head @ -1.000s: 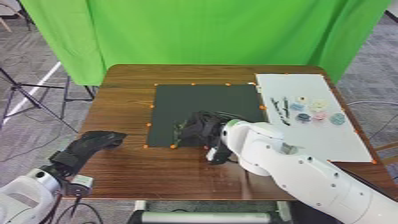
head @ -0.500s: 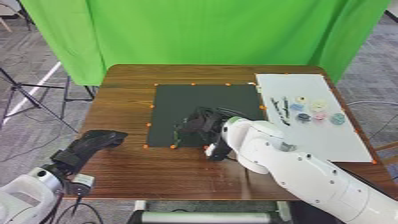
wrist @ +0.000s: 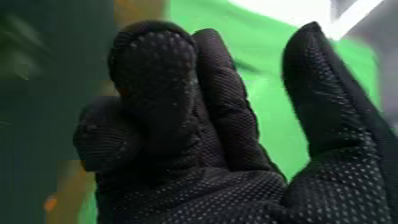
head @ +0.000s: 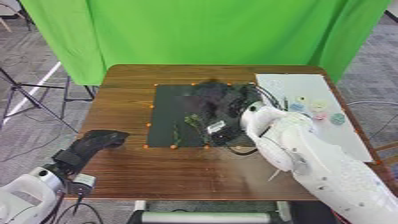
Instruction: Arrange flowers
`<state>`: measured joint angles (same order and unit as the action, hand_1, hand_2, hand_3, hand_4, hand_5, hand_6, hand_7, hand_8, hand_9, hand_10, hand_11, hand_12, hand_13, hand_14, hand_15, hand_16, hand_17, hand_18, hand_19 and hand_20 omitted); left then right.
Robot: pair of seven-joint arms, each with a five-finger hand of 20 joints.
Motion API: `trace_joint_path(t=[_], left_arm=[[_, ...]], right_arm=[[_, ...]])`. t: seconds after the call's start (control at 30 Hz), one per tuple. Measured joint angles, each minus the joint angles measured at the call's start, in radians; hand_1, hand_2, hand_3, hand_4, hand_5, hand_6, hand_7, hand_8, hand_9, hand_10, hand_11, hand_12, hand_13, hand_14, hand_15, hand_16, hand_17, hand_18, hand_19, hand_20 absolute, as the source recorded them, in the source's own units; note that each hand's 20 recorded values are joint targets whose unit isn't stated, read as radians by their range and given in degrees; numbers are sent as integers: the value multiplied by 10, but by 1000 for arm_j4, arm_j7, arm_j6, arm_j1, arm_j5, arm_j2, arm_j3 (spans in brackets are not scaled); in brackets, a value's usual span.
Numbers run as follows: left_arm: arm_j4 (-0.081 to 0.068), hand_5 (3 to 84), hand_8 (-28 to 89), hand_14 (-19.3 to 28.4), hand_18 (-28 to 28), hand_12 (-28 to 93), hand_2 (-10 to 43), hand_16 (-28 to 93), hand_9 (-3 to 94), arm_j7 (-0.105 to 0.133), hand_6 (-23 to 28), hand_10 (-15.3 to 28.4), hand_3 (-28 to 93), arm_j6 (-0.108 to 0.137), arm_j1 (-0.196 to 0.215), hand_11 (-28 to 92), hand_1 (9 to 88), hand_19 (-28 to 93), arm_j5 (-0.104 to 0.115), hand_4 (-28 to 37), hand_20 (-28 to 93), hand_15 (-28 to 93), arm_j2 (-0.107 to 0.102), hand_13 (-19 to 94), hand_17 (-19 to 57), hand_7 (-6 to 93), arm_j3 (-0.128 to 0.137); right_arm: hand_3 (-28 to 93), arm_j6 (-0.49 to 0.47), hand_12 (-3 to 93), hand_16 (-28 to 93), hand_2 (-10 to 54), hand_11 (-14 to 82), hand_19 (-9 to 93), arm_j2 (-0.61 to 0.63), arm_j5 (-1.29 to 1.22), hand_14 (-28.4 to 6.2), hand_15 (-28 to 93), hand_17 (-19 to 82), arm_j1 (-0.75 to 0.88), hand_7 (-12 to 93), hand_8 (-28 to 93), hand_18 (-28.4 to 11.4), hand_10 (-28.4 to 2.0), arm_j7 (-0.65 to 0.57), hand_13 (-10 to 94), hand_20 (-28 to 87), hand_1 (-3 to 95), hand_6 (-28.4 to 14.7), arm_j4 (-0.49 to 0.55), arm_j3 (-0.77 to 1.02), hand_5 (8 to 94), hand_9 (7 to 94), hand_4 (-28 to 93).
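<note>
Two green stems lie on the dark mat on the brown desk (head: 195,172). The left stem (head: 177,136), near the near edge of the mat (head: 167,102), has its long axis running nearly straight away from the robot. Beside it, the right stem (head: 194,121) slants, its leafy end far and to the left, the other end running nearer and rightward toward the right hand's cuff. On the white board (head: 342,145) at the right, flower heads sit in a loose cluster: the blue one (head: 297,107), the cream one (head: 318,105), the pink one (head: 320,116) and, farthest right, the teal one (head: 338,119); which way each faces is too small to tell. The right hand (head: 216,100) is over the far right part of the mat, blurred. In the right wrist view, the right hand (wrist: 204,197) is released, its fingers mostly extended, one bent, the thumb well apart, with nothing in its grasp. The left hand (head: 96,141) is at the desk's left side, fingers relaxed and pointing forward and rightward. A white label (head: 216,127) is on the right hand's cuff, its markings too small to make out.
</note>
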<state>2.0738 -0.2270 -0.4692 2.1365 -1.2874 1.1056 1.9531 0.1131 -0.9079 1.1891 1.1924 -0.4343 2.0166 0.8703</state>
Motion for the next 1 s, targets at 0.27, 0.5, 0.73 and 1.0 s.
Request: trace_joint_path(t=[0.27, 0.5, 0.73, 1.0], left_arm=[[0, 432, -43, 184, 119, 117, 18, 1, 386, 14, 70, 165, 578, 3, 7, 136, 240, 112, -5, -193, 113, 123, 2, 291, -8, 99, 3], [1, 432, -43, 185, 118, 116, 18, 1, 386, 11, 71, 166, 577, 1, 11, 136, 240, 112, -6, -193, 112, 123, 3, 291, -7, 99, 7], [1, 431, -43, 184, 118, 116, 18, 1, 386, 5, 70, 166, 578, -2, 5, 137, 240, 110, -6, -193, 112, 122, 3, 291, -7, 100, 5], [2, 432, -43, 185, 118, 115, 17, 1, 387, 1, 64, 167, 579, -8, 6, 136, 241, 111, -5, -192, 113, 123, 3, 291, -7, 101, 7]], right_arm=[[595, 92, 215, 314, -95, 132, 932, 137, 419, -53, 501, 605, 148, 126, -40, -132, -170, -117, 894, 391, 348, -48, 62, 307, 641, 722, -107], [592, 150, 228, 311, -95, 163, 932, 248, 564, -50, 521, 612, 189, 139, -39, -131, -168, -205, 895, 432, 361, -42, -109, 320, 662, 742, -116], [594, 145, 229, 312, -95, 173, 932, 231, 653, -46, 529, 623, 135, 147, -50, -127, -160, -245, 905, 451, 386, -21, -215, 176, 679, 759, -118], [596, 106, 223, 315, -95, 157, 932, 200, 672, -45, 530, 623, 121, 146, -51, -125, -165, -263, 905, 456, 389, -19, -246, 152, 664, 744, -117]])
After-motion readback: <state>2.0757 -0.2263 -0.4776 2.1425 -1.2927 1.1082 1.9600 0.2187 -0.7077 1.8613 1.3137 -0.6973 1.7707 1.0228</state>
